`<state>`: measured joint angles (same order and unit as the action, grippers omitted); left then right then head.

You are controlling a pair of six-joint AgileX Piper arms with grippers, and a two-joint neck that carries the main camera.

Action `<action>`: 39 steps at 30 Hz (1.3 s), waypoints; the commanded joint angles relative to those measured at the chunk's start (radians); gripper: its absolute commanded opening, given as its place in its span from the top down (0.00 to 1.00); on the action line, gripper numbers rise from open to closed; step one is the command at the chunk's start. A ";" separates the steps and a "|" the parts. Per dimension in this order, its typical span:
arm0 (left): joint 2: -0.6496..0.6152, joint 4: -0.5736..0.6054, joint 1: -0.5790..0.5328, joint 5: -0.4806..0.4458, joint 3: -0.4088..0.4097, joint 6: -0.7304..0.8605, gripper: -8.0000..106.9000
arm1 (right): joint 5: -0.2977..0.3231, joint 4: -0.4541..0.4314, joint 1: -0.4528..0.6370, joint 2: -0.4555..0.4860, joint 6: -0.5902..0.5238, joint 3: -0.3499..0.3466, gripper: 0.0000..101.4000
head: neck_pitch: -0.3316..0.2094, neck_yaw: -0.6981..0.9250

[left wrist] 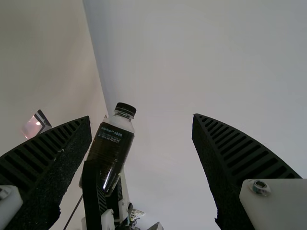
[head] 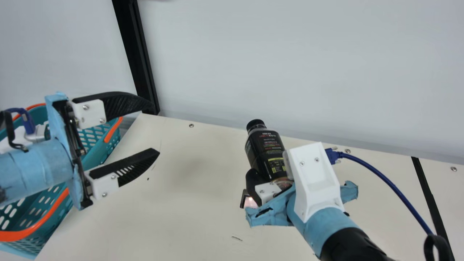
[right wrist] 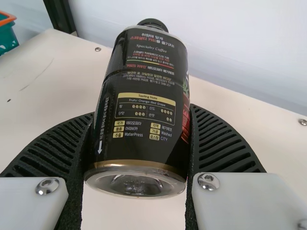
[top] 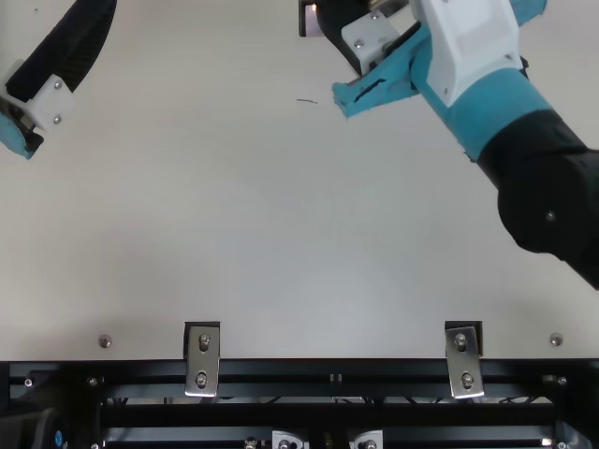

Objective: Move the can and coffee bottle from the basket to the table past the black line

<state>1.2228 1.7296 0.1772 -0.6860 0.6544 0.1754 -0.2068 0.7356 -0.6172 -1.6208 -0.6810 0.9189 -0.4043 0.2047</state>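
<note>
You have the coffee bottle (right wrist: 139, 86) in your right gripper (right wrist: 142, 112), its 2 ribbed black pads pressed on opposite sides of the lower body. Holding it there leaves the cap free, though the bottle leans and would need straightening before it can stand. It is a smooth cylinder with a dark printed label, rounded shoulders and a shiny, gold-banded base. Just beside that gripper lies a small dark-edged object (head: 244, 199) with a glossy face, perhaps a device; it is hard to tell. Farther out, to the gripper's right, the matte black line (head: 431, 195) crosses the cream table (head: 195, 217). Your left gripper (head: 154, 128) has its 2 fingers spread wide, nothing between them. Behind it sits the teal basket (head: 98, 145), slotted plastic with orange handles, so passing items leftward probably suits this layout.
</note>
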 commanded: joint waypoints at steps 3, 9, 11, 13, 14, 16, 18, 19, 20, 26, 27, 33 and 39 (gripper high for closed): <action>0.000 0.000 0.000 0.000 0.000 0.000 0.15 | -0.011 -0.032 0.001 -0.034 0.036 0.014 1.00 | -0.032 -0.003; 0.000 0.000 0.000 0.000 0.000 0.000 0.15 | -0.022 -0.082 0.001 -0.091 0.095 0.046 1.00 | -0.032 -0.003; 0.000 0.000 0.000 0.000 0.000 0.000 0.15 | -0.025 -0.097 0.000 -0.109 0.114 0.057 1.00 | -0.032 -0.003; 0.000 0.000 0.000 0.000 0.000 0.000 0.15 | -0.027 -0.108 -0.001 -0.126 0.130 0.069 1.00 | -0.032 -0.003; 0.000 0.000 0.000 0.000 0.000 0.000 0.15 | -0.028 -0.115 -0.001 -0.134 0.138 0.073 1.00 | -0.032 -0.003; 0.000 0.000 0.000 0.000 0.000 0.000 0.15 | -0.029 -0.126 -0.002 -0.150 0.152 0.084 1.00 | -0.032 -0.003; 0.000 0.000 0.000 0.000 0.000 0.000 0.15 | -0.031 -0.136 -0.002 -0.165 0.165 0.094 1.00 | -0.032 -0.003; 0.000 0.000 0.000 0.000 0.000 0.000 0.15 | -0.031 -0.140 -0.001 -0.172 0.170 0.098 1.00 | -0.032 -0.003; 0.000 0.000 0.000 0.000 0.000 0.000 0.15 | -0.032 -0.145 0.000 -0.179 0.176 0.102 1.00 | -0.032 -0.003; 0.000 0.000 0.000 0.000 0.000 0.000 0.15 | -0.036 -0.155 0.008 -0.201 0.190 0.119 1.00 | -0.032 -0.003; 0.000 0.000 0.000 0.000 0.000 0.000 0.15 | -0.036 -0.155 0.011 -0.200 0.189 0.121 1.00 | -0.032 -0.003; 0.000 0.000 0.000 0.000 0.000 0.000 0.15 | -0.037 -0.146 0.039 -0.178 0.172 0.119 1.00 | -0.031 -0.006; 0.000 0.000 0.000 0.000 0.000 0.000 0.15 | -0.042 -0.105 0.087 -0.130 0.131 0.088 1.00 | -0.028 -0.056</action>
<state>1.2228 1.7296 0.1772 -0.6860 0.6544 0.1754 -0.2479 0.6216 -0.5406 -1.7615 -0.5398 1.0157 -0.3992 0.1638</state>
